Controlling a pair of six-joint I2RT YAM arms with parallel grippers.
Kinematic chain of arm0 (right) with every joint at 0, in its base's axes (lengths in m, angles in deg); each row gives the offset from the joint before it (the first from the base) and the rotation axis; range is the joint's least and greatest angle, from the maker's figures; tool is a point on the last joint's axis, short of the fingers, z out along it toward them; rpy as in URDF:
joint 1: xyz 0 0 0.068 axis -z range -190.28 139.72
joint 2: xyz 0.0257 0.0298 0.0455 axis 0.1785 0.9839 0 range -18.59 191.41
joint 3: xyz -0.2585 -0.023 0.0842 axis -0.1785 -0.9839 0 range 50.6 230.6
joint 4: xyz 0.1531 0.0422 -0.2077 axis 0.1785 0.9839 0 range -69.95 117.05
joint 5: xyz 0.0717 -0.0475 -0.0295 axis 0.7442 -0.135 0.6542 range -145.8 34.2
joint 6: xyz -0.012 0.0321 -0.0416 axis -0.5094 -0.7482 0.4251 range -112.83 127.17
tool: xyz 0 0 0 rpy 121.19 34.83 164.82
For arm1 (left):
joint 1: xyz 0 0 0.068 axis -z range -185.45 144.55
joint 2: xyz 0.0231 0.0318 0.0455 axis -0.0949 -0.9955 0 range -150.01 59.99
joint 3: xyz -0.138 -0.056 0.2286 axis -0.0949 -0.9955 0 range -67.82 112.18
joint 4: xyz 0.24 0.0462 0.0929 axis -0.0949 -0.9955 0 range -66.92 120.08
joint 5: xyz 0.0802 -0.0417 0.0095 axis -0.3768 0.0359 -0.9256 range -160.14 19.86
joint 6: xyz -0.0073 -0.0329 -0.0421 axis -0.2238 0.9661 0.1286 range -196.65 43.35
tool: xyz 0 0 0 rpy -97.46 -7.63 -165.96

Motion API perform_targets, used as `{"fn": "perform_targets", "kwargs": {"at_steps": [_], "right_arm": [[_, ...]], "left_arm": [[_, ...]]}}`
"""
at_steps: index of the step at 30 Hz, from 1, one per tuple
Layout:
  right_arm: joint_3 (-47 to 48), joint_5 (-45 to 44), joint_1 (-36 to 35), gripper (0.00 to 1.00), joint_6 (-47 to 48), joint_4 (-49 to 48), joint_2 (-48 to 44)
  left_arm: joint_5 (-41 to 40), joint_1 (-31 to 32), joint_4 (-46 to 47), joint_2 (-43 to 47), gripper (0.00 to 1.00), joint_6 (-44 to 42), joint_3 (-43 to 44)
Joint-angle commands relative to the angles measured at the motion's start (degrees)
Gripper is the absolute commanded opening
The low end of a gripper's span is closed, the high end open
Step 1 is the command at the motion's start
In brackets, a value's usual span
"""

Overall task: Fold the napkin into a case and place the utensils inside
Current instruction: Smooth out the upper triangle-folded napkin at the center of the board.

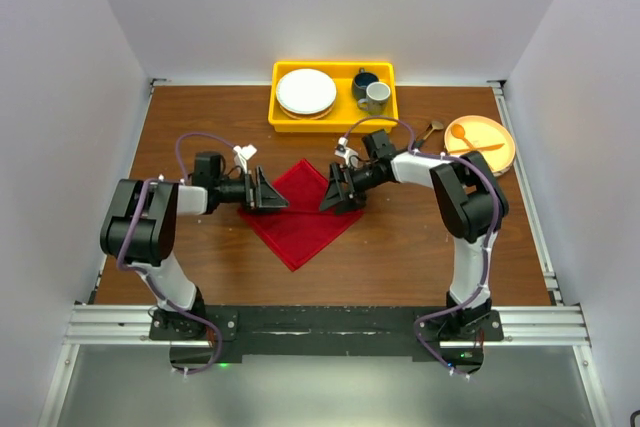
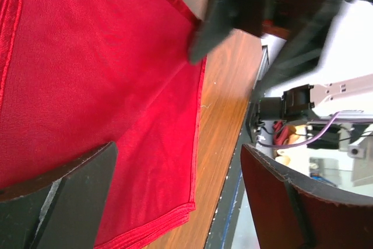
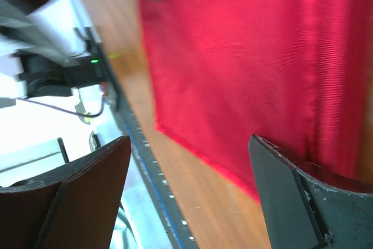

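Spread wide at side corners of napkin (image 1: 300, 222): left gripper (image 1: 272, 194), right gripper (image 1: 332, 194); table (image 1: 400, 247) wood beyond near hems.

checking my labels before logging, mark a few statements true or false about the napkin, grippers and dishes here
1. The napkin lies spread open on the table. True.
2. Both grippers are shut on it. False: the left gripper and right gripper are open, over opposite corners.
3. The white plates sit in the yellow tray. True.
4. The gold utensil lies on the napkin. False: it lies beside the orange plate, far right.
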Motion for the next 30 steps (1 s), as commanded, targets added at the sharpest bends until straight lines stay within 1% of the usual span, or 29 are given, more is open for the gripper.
{"fn": "perform_targets", "kwargs": {"at_steps": [1, 3, 8, 9, 13, 16, 17, 19, 20, 21, 23, 24, 25, 26, 27, 28, 29, 30], "right_arm": [[1.17, -1.62, 1.3, 0.84, 3.36, 1.58, 2.76], [0.9, -1.79, 2.01, 0.81, 3.97, 2.02, 3.38], [-0.59, -1.7, 3.15, 0.76, 4.5, 2.38, 4.43], [-1.72, -1.79, 3.24, 0.75, 4.33, 2.03, 4.52], [-4.62, -1.35, 3.15, 0.75, 3.28, 0.89, 4.52], [-7.43, -0.74, 3.07, 0.74, 2.49, -0.34, 3.74], [-8.32, -0.56, 2.98, 0.74, 1.44, -1.48, 3.38], [-10.68, 0.49, 2.28, 0.73, 0.82, -2.19, 2.24], [-11.4, 1.01, 1.05, 0.72, 0.46, -2.63, 0.59], [-12.19, 1.63, 0.35, 0.72, 0.29, -2.72, -0.39], [-12.81, 4.17, -1.93, 0.72, 0.2, -1.67, -3.54], [-12.63, 5.14, -2.56, 0.72, 0.11, -1.23, -4.52], [-11.59, 7.59, -2.82, 0.72, 0.11, -0.44, -5.57], [-10.62, 8.74, -3.0, 0.72, 0.11, 1.22, -6.37], [-9.39, 9.71, -2.91, 0.71, 0.37, 2.37, -8.29], [-5.73, 9.81, -2.74, 0.71, 2.9, 4.21, -9.0], [-3.69, 9.46, -2.39, 0.68, 4.05, 7.27, -9.45], [-1.84, 8.94, -1.86, 0.67, 4.67, 8.17, -9.97]], "left_arm": [[-0.55, -1.67, -5.54, 1.07, 0.92, -5.83, 0.41], [-0.82, -3.25, -6.43, -0.16, 0.92, -6.71, 0.24], [0.06, -6.68, -5.64, -5.17, 0.91, -7.51, 0.24], [0.5, -7.47, -5.63, -7.27, 0.91, -7.94, 0.24], [1.91, -7.74, -3.97, -9.83, 0.9, -7.42, -0.99], [2.17, -7.74, -4.66, -9.75, 0.89, -8.12, -0.56], [2.17, -7.74, -5.36, -9.05, 0.89, -9.52, -0.12], [1.39, -7.57, -10.18, -8.61, 0.89, -12.24, 2.76], [1.04, -7.57, -12.99, -8.26, 0.89, -16.78, 4.44], [0.6, -7.48, -18.76, -8.08, 0.89, -18.83, 6.19], [0.24, -7.22, -23.1, -7.55, 0.88, -23.56, 11.47], [0.24, -7.04, -27.3, -7.2, 0.88, -24.98, 13.31], [0.33, -6.52, -29.08, -6.42, 0.87, -26.3, 16.72], [0.33, -6.25, -31.1, -5.89, 0.86, -30.32, 18.5], [-0.45, -5.81, -34.78, -5.36, 0.86, -32.1, 21.65], [-1.25, -4.94, -35.94, -4.05, 0.83, -33.51, 23.07], [-2.3, -4.93, -36.74, -3.43, 0.82, -35.7, 24.39], [-4.48, -3.1, -37.36, -2.98, 0.8, -36.5, 26.41]]}}
